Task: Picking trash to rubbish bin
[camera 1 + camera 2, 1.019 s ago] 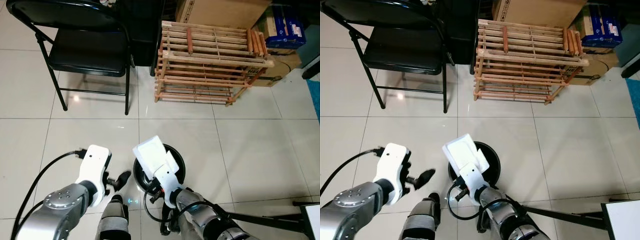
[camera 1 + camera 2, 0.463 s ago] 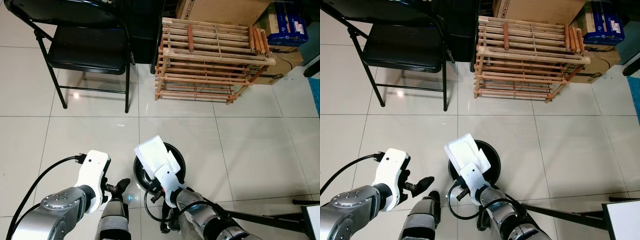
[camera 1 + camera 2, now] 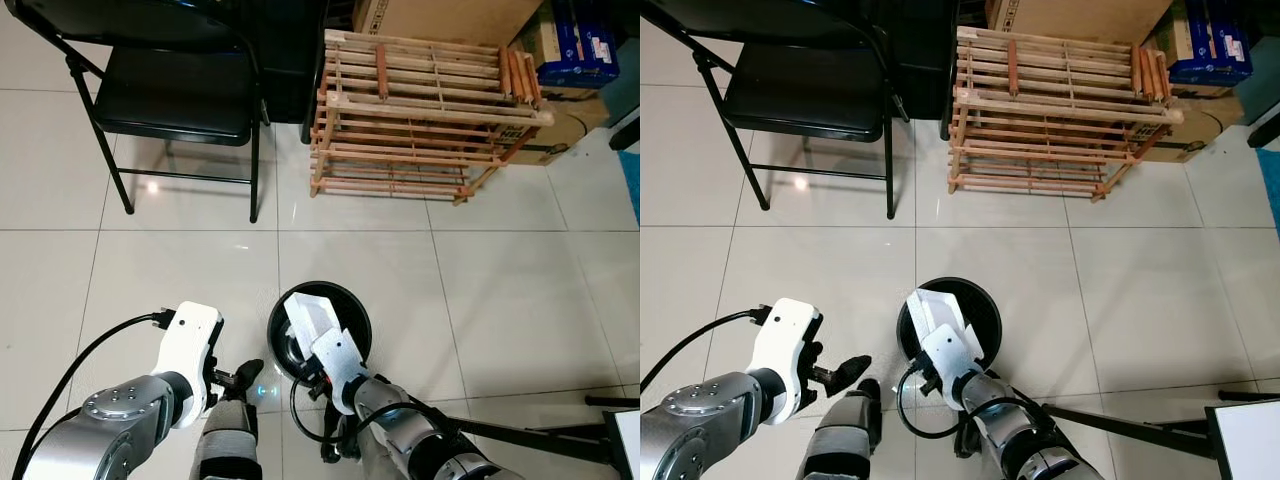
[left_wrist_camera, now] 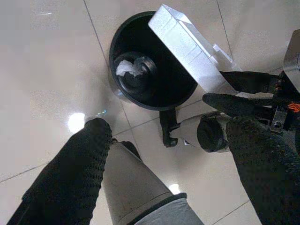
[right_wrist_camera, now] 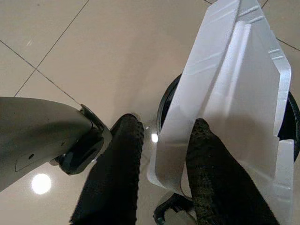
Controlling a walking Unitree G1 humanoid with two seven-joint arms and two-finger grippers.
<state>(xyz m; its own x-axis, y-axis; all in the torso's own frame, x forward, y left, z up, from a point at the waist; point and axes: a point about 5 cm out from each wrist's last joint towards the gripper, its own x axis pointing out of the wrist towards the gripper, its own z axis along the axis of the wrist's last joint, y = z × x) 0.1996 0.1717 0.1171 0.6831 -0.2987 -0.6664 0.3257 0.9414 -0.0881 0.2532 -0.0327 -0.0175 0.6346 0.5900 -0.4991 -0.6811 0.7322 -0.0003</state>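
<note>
A round black bin (image 3: 272, 330) stands on the tiled floor just in front of me. My right gripper (image 5: 165, 124) is shut on a white foam tray (image 3: 306, 312), which tilts above the bin's mouth. In the left wrist view the bin (image 4: 117, 37) holds a crumpled white scrap (image 4: 127, 68) at its bottom. The tray (image 4: 185, 42) leans over its rim. My left gripper (image 3: 243, 375) hovers low over the floor to the left of the bin, open with nothing between its fingers.
A black folding chair (image 3: 170, 100) stands at the back left and a wooden slatted rack (image 3: 420, 120) at the back right, with cardboard boxes (image 3: 440, 15) behind it. A black stand leg (image 3: 520, 435) lies on the floor at the lower right.
The right gripper has tipped the foam tray above the bin. The left gripper stays low beside the bin.
</note>
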